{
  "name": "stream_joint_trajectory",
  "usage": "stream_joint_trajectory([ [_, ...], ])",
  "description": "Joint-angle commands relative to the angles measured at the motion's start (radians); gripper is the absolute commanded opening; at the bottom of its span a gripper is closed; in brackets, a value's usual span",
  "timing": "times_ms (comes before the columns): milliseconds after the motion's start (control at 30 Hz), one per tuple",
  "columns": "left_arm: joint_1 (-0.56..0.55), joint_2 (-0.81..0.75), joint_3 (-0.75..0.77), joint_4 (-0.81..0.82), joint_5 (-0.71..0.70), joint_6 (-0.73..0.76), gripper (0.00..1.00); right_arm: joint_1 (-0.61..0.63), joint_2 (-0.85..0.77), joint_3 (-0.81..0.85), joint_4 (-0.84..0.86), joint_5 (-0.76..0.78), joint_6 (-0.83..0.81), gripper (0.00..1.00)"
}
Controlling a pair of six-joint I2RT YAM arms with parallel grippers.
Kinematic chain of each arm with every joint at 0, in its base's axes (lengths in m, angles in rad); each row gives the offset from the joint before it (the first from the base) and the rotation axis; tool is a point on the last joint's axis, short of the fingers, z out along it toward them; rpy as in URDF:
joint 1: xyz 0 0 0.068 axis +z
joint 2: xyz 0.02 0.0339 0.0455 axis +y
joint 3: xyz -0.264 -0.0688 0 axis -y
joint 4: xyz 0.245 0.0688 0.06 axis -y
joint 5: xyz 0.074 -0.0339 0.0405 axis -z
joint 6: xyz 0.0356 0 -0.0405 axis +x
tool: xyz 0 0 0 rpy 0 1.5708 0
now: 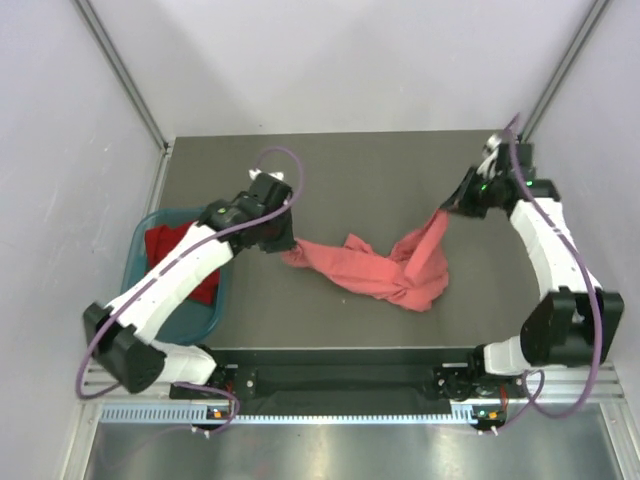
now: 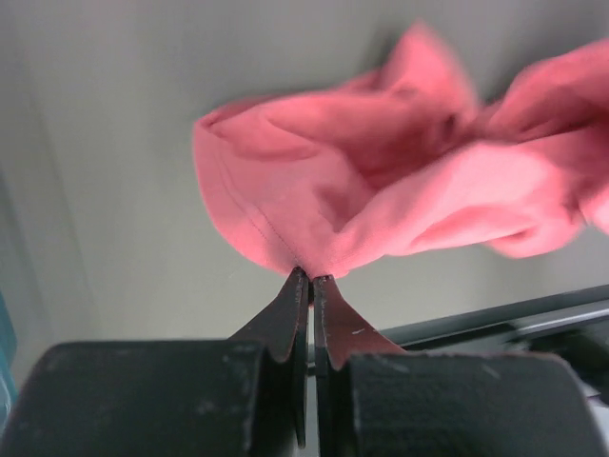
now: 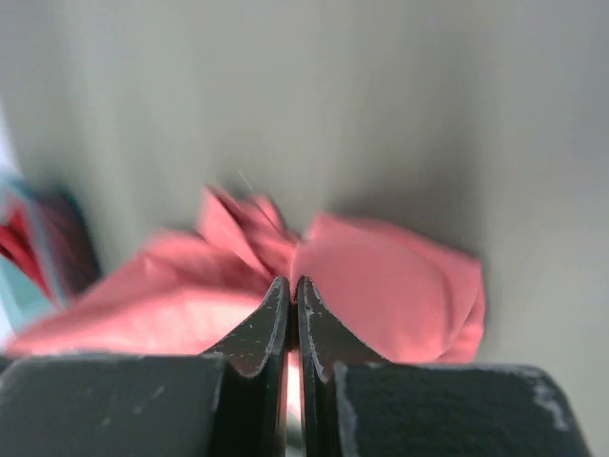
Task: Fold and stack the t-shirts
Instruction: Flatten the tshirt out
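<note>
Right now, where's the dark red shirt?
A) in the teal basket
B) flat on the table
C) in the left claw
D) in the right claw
A: the dark red shirt lies inside the teal basket, while the left claw and the right claw are both shut on the salmon-pink shirt.

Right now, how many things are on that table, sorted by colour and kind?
salmon-pink t-shirt: 1
deep red t-shirt: 1
teal basket: 1
Total: 3
</note>
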Motion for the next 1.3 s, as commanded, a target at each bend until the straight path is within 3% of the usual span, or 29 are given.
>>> stream_joint_trajectory([
  [0, 0.010, -0.164, 0.086, 0.021, -0.076, -0.055, 0.00, -0.058, -0.158, 0.212, -0.061, 0.133, 0.085, 0.00],
  [133, 0.013, -0.242, 0.139, 0.005, -0.104, -0.107, 0.00, -0.105, -0.211, 0.367, -0.169, 0.164, 0.146, 0.00],
  [400, 0.015, -0.327, 0.276, -0.048, -0.118, -0.129, 0.00, -0.122, -0.339, 0.633, -0.219, 0.181, 0.244, 0.00],
  [667, 0.013, -0.333, 0.500, -0.146, -0.167, -0.069, 0.00, -0.122, -0.369, 0.898, -0.192, 0.184, 0.298, 0.00],
  [800, 0.015, -0.331, 0.561, -0.158, -0.211, -0.052, 0.00, -0.122, -0.366, 0.957, -0.088, 0.187, 0.338, 0.00],
  [1033, 0.013, -0.275, 0.529, -0.011, -0.328, 0.009, 0.00, -0.122, -0.304, 0.883, 0.130, 0.179, 0.381, 0.00],
  [1167, 0.018, -0.172, 0.498, 0.200, -0.429, 0.100, 0.00, -0.122, -0.199, 0.863, 0.298, 0.170, 0.373, 0.00],
  [1267, 0.096, -0.083, 0.520, 0.329, -0.371, 0.124, 0.00, -0.121, -0.089, 0.926, 0.343, 0.167, 0.392, 0.00],
])
